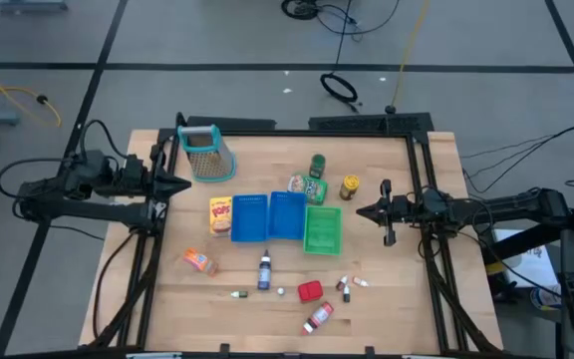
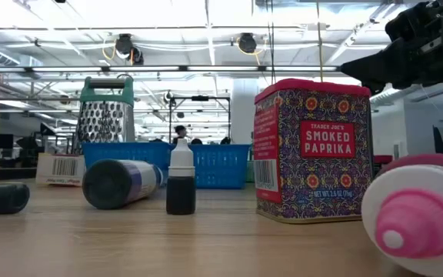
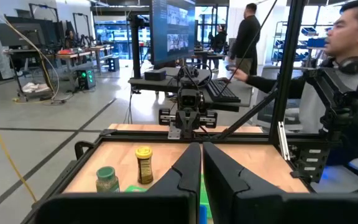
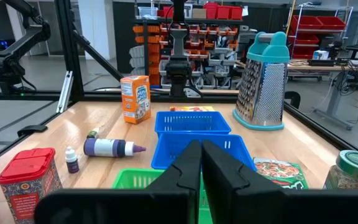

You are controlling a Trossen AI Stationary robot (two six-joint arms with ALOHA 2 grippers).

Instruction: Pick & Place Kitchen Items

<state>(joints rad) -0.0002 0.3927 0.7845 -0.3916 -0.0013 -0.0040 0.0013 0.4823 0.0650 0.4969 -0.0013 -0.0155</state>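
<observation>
My left gripper hangs shut and empty over the table's left edge, beside the metal grater. At the right edge my right gripper is shut and empty too, near the yellow-lidded jar. Between them the yellow box lies flat next to the trays. A green bottle stands upright with a green pouch lying beside it. Toward the near edge are the orange packet, a dark bottle on its side, the red block, a pink-capped bottle and several tiny bottles.
Two blue trays and a green tray lie side by side at mid-table. A dark frame runs along the table's edges. Bare wood shows at the near left and far right. People are in the room beyond the table.
</observation>
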